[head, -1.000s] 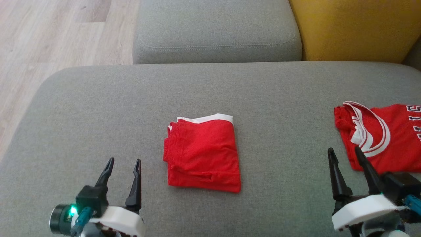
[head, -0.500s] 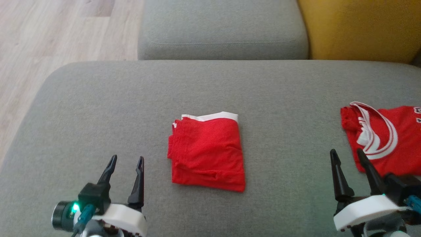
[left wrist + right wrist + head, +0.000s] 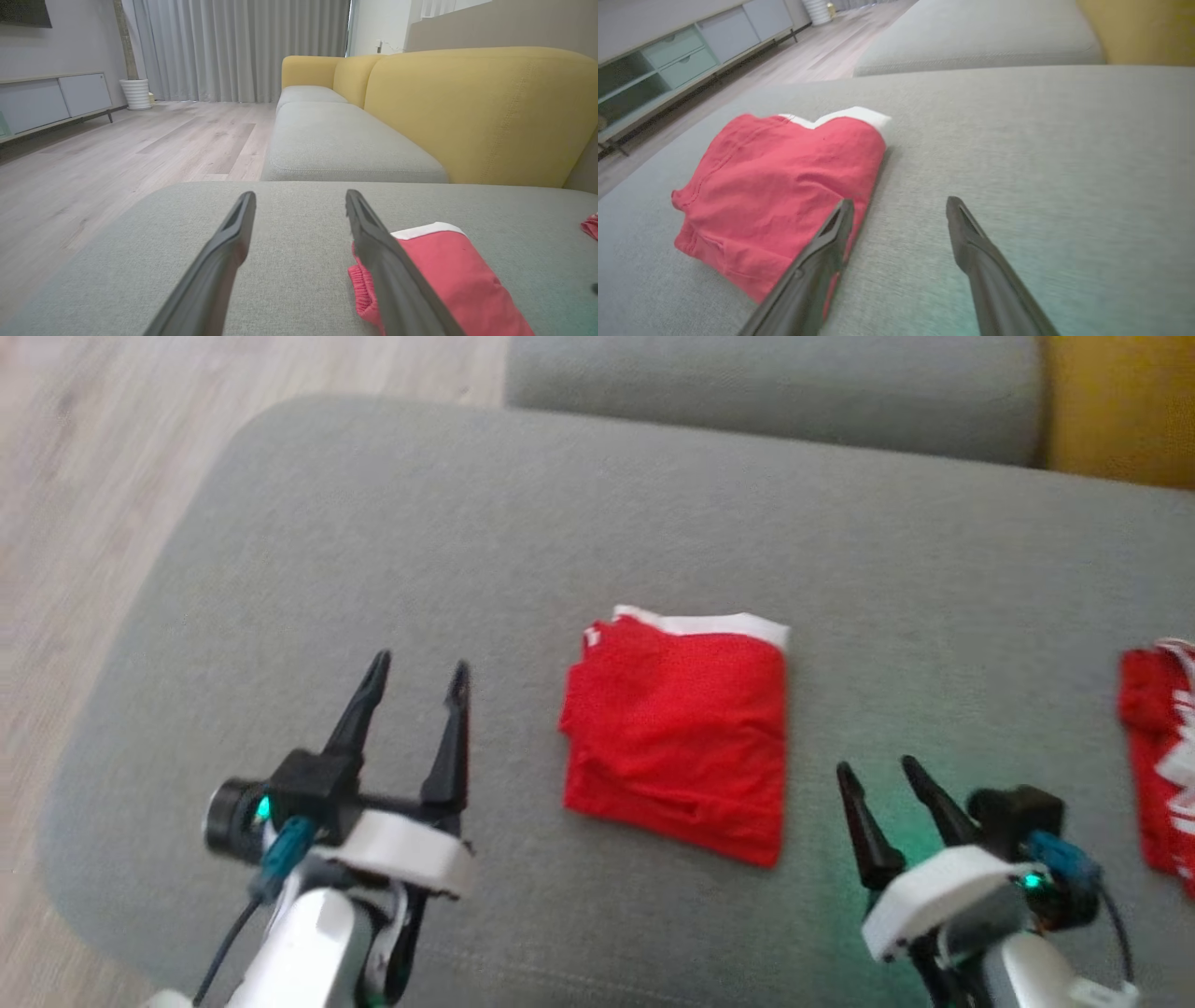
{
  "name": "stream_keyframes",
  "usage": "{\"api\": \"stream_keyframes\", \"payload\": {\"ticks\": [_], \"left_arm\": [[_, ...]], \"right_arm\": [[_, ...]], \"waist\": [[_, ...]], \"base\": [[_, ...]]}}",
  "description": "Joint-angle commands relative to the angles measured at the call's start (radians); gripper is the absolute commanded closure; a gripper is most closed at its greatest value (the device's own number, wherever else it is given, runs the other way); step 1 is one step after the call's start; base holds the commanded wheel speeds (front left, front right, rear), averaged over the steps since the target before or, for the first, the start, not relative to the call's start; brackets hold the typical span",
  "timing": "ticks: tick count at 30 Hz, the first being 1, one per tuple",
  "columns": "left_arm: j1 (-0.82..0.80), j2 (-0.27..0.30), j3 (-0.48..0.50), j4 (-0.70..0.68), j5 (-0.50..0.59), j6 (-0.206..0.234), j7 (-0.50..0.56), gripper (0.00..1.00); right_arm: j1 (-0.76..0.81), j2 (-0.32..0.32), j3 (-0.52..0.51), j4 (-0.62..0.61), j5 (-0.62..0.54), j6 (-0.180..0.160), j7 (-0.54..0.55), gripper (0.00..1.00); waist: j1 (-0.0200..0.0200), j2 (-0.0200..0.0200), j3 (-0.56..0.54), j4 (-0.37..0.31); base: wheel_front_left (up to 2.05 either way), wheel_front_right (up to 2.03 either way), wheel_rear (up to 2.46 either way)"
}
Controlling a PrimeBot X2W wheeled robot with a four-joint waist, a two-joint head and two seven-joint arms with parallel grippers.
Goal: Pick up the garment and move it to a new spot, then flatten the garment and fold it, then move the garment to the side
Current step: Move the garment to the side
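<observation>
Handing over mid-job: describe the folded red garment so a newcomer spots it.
On the grey sofa cushion, look between the left gripper and right gripper. The folded garment lies there, a compact red rectangle. Unlike the striped red garment farther right, it has one white band along its far edge.

The folded garment [image 3: 677, 747] lies mid-way across the near seat cushion [image 3: 653, 504], a hand on each side.
The left hand [image 3: 418, 665] is over the cushion to the garment's left, apart from it, and the right hand [image 3: 876, 767] is near its front right corner. A second garment [image 3: 1158, 756] lies farther right on the same cushion. Behind sits another seat cushion [image 3: 775, 373], with the sofa back [image 3: 1120, 411] to its right and the floor [image 3: 93, 476] to the left.
</observation>
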State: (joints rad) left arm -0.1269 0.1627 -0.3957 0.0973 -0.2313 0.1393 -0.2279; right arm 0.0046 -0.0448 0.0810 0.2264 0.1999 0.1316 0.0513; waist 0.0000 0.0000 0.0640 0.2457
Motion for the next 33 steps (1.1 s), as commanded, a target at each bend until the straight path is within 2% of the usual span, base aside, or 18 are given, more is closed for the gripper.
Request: {"api": "stream_keyframes", "payload": {"ticks": [1,7,12,13,14,15,21,26,28,30,32,33], "left_arm": [[-0.066,-0.002,0.027,-0.021,-0.002,-0.007,-0.012,0.00],[-0.109,-0.039,0.018,0.008,-0.002,-0.019,-0.029,0.00],[-0.116,-0.053,0.021,0.021,-0.001,-0.026,-0.033,0.00],[-0.115,-0.054,0.025,0.018,0.001,-0.026,-0.033,0.00],[-0.113,-0.055,0.029,0.015,0.003,-0.025,-0.033,0.00],[-0.110,-0.056,0.034,0.013,0.005,-0.024,-0.033,0.00],[-0.102,-0.058,0.058,0.001,0.018,-0.026,-0.034,0.00],[-0.079,-0.048,0.082,-0.010,0.030,-0.024,-0.034,0.00],[-0.073,-0.046,0.086,-0.014,0.031,-0.024,-0.034,0.00],[-0.057,-0.040,0.093,-0.025,0.034,-0.024,-0.034,0.00],[-0.050,-0.038,0.097,-0.032,0.036,-0.023,-0.034,0.00],[-0.050,-0.038,0.097,-0.032,0.036,-0.023,-0.034,0.00]], "right_arm": [[-0.061,-0.006,0.039,0.007,0.007,-0.001,-0.015,0.00],[-0.165,-0.006,0.079,0.221,0.038,-0.001,-0.035,0.00],[-0.217,-0.005,0.118,0.353,0.084,-0.001,-0.008,0.00],[-0.223,-0.005,0.126,0.373,0.092,-0.001,0.002,0.11],[-0.228,-0.005,0.135,0.385,0.103,-0.001,0.005,0.79],[-0.232,-0.005,0.147,0.397,0.116,-0.001,0.015,1.00],[-0.259,-0.005,0.207,0.410,0.146,-0.001,0.025,1.00],[-0.261,-0.008,0.253,0.376,0.101,-0.001,0.019,1.00],[-0.257,-0.011,0.260,0.366,0.093,-0.001,0.019,1.00],[-0.244,-0.035,0.283,0.333,0.076,-0.001,0.029,1.00],[-0.236,-0.059,0.294,0.310,0.070,-0.001,0.040,1.00],[-0.236,-0.059,0.294,0.310,0.070,-0.001,0.040,1.00]], "waist": [[0.0000,0.0000,0.057,0.066],[0.0000,0.0000,0.094,0.130],[0.0000,0.0000,0.100,0.147],[0.0000,0.0000,0.099,0.146],[0.0000,0.0000,0.098,0.142],[0.0000,0.0000,0.099,0.136],[0.0000,0.0000,0.093,0.080],[0.0000,0.0000,0.074,-0.035],[0.0000,0.0000,0.071,-0.060],[0.0000,0.0000,0.066,-0.140],[0.0000,0.0000,0.063,-0.193],[0.0000,0.0000,0.063,-0.193]], "base": [[0.00,0.00,0.00],[0.00,0.00,0.00],[0.00,0.00,0.00],[0.00,0.00,0.00],[0.00,0.00,0.00],[0.00,0.00,0.00],[0.00,0.00,0.00],[0.00,0.00,0.00],[0.00,0.00,0.00],[0.00,0.00,0.00],[0.00,0.00,0.00],[0.00,0.00,0.00]]}}
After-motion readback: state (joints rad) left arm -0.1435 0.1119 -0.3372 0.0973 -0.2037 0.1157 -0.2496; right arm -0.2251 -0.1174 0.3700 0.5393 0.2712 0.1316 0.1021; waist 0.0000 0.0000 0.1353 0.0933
